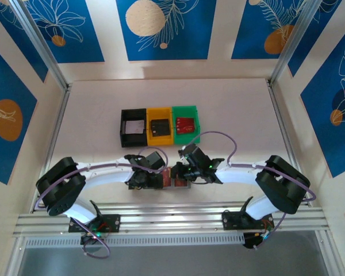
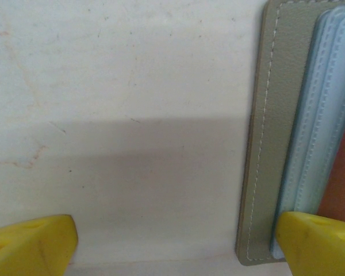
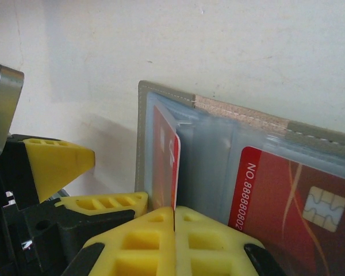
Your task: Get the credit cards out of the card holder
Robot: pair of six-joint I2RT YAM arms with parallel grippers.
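Observation:
The grey card holder (image 1: pixel 175 177) lies open on the table near the front edge, between my two grippers. In the right wrist view its pale blue panels (image 3: pixel 213 155) face up. A red credit card (image 3: pixel 173 167) stands on edge out of the left pocket, and my right gripper (image 3: pixel 174 215) is shut on its lower edge. Another red credit card (image 3: pixel 287 201) sits in the right pocket. My left gripper (image 2: pixel 175 236) is open over the holder's left edge (image 2: pixel 270 144); its right finger (image 2: pixel 316 244) rests on the blue panel and its left finger is over bare table.
Behind the holder stand three small bins in a row: black (image 1: pixel 124 127), yellow (image 1: pixel 151 135) and green (image 1: pixel 196 121), each with a card inside. The left arm's yellow fingers (image 3: pixel 57 164) sit close beside the right gripper. Aluminium rails border the table.

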